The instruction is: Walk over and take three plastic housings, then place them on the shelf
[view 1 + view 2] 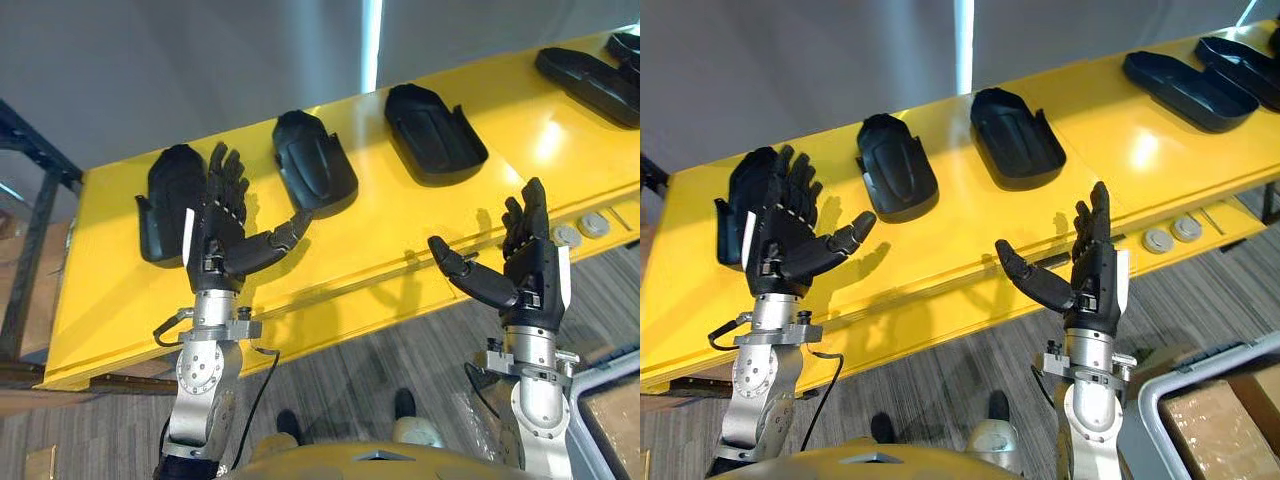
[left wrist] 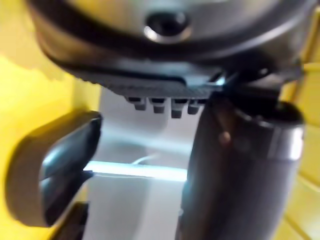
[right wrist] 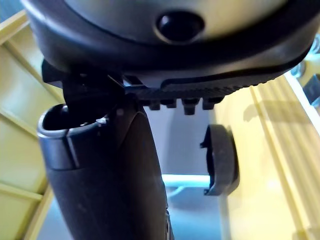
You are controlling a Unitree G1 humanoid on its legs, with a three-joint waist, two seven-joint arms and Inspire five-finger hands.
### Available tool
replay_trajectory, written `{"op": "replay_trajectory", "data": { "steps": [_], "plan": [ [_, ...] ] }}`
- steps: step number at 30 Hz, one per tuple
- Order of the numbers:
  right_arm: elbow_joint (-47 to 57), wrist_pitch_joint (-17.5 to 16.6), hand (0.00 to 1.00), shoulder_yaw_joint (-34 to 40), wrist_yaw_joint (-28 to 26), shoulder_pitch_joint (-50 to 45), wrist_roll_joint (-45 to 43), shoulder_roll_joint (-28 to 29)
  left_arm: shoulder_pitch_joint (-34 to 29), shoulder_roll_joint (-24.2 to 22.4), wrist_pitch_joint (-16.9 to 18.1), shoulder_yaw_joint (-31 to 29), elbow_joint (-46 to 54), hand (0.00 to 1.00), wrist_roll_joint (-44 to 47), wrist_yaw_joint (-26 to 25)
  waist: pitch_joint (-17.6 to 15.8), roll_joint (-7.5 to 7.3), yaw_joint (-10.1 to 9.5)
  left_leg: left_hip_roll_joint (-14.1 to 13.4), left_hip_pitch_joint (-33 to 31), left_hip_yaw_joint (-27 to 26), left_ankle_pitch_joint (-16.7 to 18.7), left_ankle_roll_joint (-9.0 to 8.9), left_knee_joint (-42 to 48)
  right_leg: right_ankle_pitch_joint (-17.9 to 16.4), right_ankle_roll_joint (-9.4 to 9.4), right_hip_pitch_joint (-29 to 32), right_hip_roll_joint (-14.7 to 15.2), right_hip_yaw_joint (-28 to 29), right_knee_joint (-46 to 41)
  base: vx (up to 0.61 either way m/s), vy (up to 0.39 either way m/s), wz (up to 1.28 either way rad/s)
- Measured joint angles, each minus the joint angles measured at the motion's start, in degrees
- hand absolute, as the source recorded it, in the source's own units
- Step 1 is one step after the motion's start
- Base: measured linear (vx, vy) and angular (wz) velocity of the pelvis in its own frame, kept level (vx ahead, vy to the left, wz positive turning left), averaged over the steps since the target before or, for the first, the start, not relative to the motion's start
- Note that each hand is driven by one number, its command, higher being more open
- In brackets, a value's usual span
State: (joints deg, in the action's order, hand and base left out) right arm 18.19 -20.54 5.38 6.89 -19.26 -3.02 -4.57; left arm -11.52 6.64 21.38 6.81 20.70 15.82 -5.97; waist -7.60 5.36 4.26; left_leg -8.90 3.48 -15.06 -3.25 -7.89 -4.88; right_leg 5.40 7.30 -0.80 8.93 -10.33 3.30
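Probably a workshop: a long yellow bench (image 1: 400, 230) lined with moulded black plastic housings (image 1: 314, 163).

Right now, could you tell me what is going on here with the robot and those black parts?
The robot stands at a yellow table with both hands raised, fingers straight, holding nothing. Its left hand hovers in front of the leftmost housing. A second housing and a third housing lie further to the right on the table, with further housings at the far end. Its right hand is up by the table's front edge. No housing has been picked up yet.
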Motion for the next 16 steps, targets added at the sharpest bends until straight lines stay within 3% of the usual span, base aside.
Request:
{"op": "replay_trajectory", "data": {
  "steps": [6,12,16],
  "plan": [
    [-9.2,0.1,1.0,-0.4,9.8,3.1,3.1,0.7,-1.8,-1.2,4.9,-3.3,0.2,1.0,-1.0,-7.0,2.6,-1.15,-0.99,0.0,0.1,2.1,-0.4,0.08,-0.2,-0.2,-0.06,-1.6,0.1,-2.0,0.4,-0.03,-0.005,0.17],
    [-20.9,0.5,1.0,10.4,21.7,0.7,5.0,3.3,-9.3,-4.3,8.7,-14.3,-2.2,1.0,-3.1,-17.4,3.2,-1.3,-1.32,0.1,0.0,3.1,-0.6,0.11,-0.2,-0.7,0.14,-2.5,0.1,-3.1,0.8,-0.02,-0.004,0.1],
    [-33.0,0.6,1.0,19.2,28.2,-0.4,3.9,3.4,-11.7,-5.1,8.7,-18.7,-14.0,1.0,-5.8,-24.1,4.6,-1.25,-1.53,0.0,-0.2,3.8,-0.6,0.08,-0.2,-0.8,0.04,-2.7,0.0,-3.7,0.9,0.0,-0.002,0.05]
  ]
}}
